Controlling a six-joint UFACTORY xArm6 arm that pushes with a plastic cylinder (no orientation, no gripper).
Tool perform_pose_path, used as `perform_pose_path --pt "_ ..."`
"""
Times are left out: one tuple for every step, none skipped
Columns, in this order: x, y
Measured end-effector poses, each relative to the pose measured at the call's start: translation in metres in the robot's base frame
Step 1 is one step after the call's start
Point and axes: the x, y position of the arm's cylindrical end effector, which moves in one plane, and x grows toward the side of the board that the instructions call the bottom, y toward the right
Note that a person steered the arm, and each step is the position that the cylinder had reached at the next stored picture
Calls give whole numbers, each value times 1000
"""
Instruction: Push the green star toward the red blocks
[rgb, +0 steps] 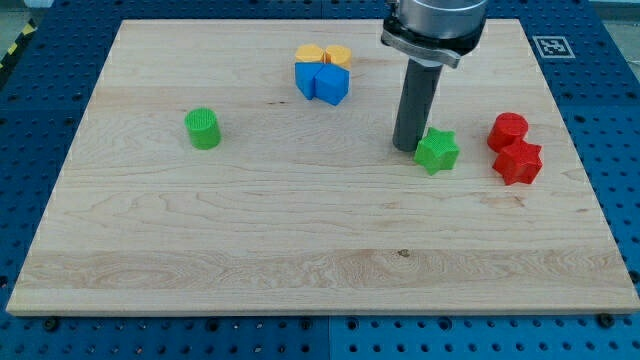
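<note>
The green star (437, 151) lies on the wooden board at the view's right of centre. My tip (405, 148) stands just to the star's left, touching or nearly touching it. Two red blocks sit further right: a red cylinder (507, 131) and, just below it, a red star-like block (518, 163). A short gap separates the green star from the red blocks.
A green cylinder (203, 128) stands at the view's left. A cluster near the top centre holds two blue blocks (322, 82) and two orange blocks (324, 55). The board's right edge (570, 130) runs close behind the red blocks.
</note>
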Motion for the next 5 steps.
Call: perform_pose_path --pt "0 0" --pt "1 -4" --pt "7 21" --pt "8 32" --pt "9 30"
